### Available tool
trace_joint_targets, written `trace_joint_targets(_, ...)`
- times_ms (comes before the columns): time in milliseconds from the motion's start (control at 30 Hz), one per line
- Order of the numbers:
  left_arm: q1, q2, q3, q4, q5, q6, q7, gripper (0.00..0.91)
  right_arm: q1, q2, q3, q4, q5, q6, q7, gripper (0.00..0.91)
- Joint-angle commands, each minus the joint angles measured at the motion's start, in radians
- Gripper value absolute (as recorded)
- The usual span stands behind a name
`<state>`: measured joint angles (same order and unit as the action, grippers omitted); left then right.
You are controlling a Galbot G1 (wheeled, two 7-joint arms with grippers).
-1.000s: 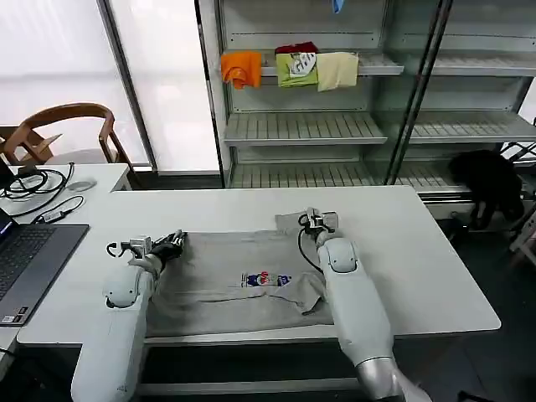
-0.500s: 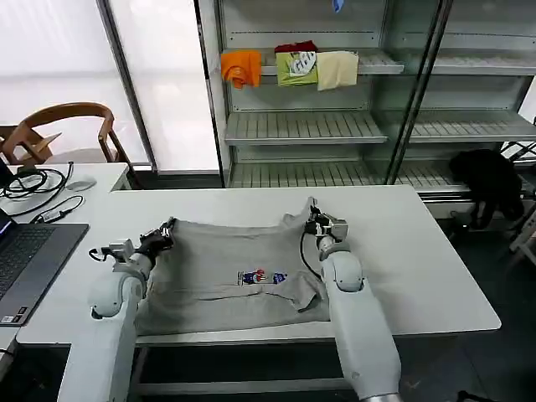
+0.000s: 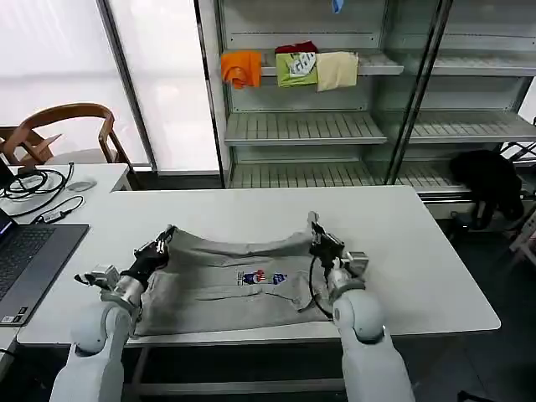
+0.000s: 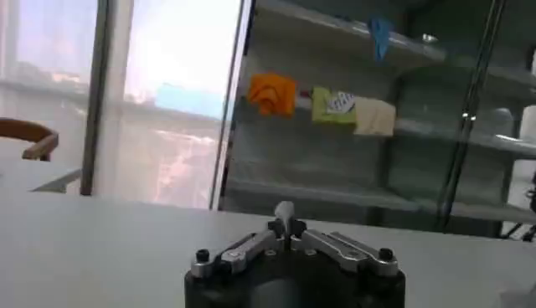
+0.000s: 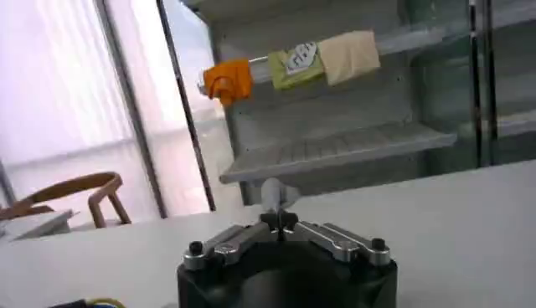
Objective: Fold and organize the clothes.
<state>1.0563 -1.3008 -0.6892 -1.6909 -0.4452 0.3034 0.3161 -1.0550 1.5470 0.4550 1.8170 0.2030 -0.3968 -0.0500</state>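
The shelving unit point(image 3: 335, 126) behind the surface point(image 3: 402, 251) holds 4 folded cloths on its upper shelf: an orange one point(image 3: 241, 67), a red one point(image 3: 295, 48) lying on a green one point(image 3: 296, 70), and a cream one point(image 3: 337, 70). The lower shelves carry nothing that can be made out.

A light grey shirt point(image 3: 234, 285) with a small multicolour chest print point(image 3: 261, 277) lies on the white surface, near its front edge. Its 2 far corners are lifted off the surface, so the cloth sags between them. The left tool point(image 3: 164, 237) is clenched on the shirt's far left corner; the right tool point(image 3: 316, 232) is clenched on the far right corner. In the left wrist view the left tool point(image 4: 286, 224) pinches a small pale tip of cloth between closed fingers, and the right wrist view shows the right tool point(image 5: 276, 216) doing the same.

The shirt's near hem is partly hidden by both forearms, and its right side is covered by the right arm. A laptop point(image 3: 25, 260) at the left is cut off by the picture's edge, with cables point(image 3: 38, 188) behind it.
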Motion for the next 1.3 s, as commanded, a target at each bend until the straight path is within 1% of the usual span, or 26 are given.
trace_joint_targets(33, 0.151, 0.006, -0.032, -0.076, -0.070, -0.019, 0.041, 0.010, -0.195, -0.079, 0.019, 0.169, 0.035, -0.027, -0.007, 0.000)
trace_joint_targets(233, 0.181, 0.018, -0.064, -0.079, -0.072, -0.017, 0.064, 0.010, -0.216, -0.102, 0.010, 0.175, 0.001, -0.024, -0.015, 0.000)
trace_joint_targets(533, 0.228, 0.030, -0.095, -0.093, -0.049, 0.007, 0.094, 0.020, -0.251, -0.092, -0.001, 0.199, -0.051, -0.037, -0.035, 0.000)
trace_joint_targets(733, 0.265, 0.024, -0.091, -0.126, 0.033, 0.009, 0.089, 0.020, -0.283, -0.105, 0.003, 0.213, -0.091, -0.048, -0.035, 0.000)
trace_joint_targets(767, 0.271, 0.019, -0.086, -0.134, 0.052, 0.005, 0.079, 0.403, -0.290, -0.104, 0.006, 0.219, -0.107, -0.070, -0.033, 0.000)
trace_joint_targets(800, 0.275, 0.014, -0.082, -0.137, 0.079, 0.001, 0.068, 0.907, -0.293, -0.103, 0.007, 0.222, -0.121, -0.081, -0.032, 0.030)
trace_joint_targets(833, 0.277, 0.011, -0.081, -0.138, 0.101, -0.004, 0.065, 0.907, -0.297, -0.102, 0.010, 0.224, -0.141, -0.082, -0.027, 0.907)
trace_joint_targets(867, 0.285, 0.007, -0.076, -0.145, 0.118, -0.015, 0.054, 0.907, -0.300, -0.101, 0.012, 0.223, -0.184, -0.081, -0.013, 0.907)
trace_joint_targets(900, 0.293, 0.006, -0.074, -0.156, 0.124, -0.017, 0.048, 0.907, -0.304, -0.100, 0.014, 0.221, -0.208, -0.077, -0.004, 0.907)
trace_joint_targets(967, 0.301, -0.001, -0.071, -0.169, 0.158, -0.021, 0.034, 0.907, -0.311, -0.098, 0.021, 0.224, -0.210, -0.073, 0.012, 0.907)
trace_joint_targets(1033, 0.310, -0.006, -0.070, -0.183, 0.201, -0.028, 0.009, 0.907, -0.316, -0.096, 0.025, 0.227, -0.200, -0.043, 0.031, 0.907)
trace_joint_targets(1067, 0.318, -0.013, -0.070, -0.195, 0.211, -0.028, -0.013, 0.907, -0.317, -0.093, 0.027, 0.229, -0.192, -0.030, 0.040, 0.907)
trace_joint_targets(1167, 0.340, -0.032, -0.067, -0.238, 0.268, -0.021, -0.082, 0.907, -0.308, -0.083, 0.043, 0.241, -0.125, 0.026, 0.070, 0.907)
trace_joint_targets(1233, 0.354, -0.046, -0.061, -0.252, 0.326, -0.014, -0.156, 0.907, -0.292, -0.082, 0.053, 0.252, -0.083, 0.042, 0.082, 0.907)
trace_joint_targets(1300, 0.367, -0.055, -0.051, -0.263, 0.348, 0.002, -0.202, 0.907, -0.273, -0.082, 0.062, 0.261, -0.058, 0.041, 0.087, 0.907)
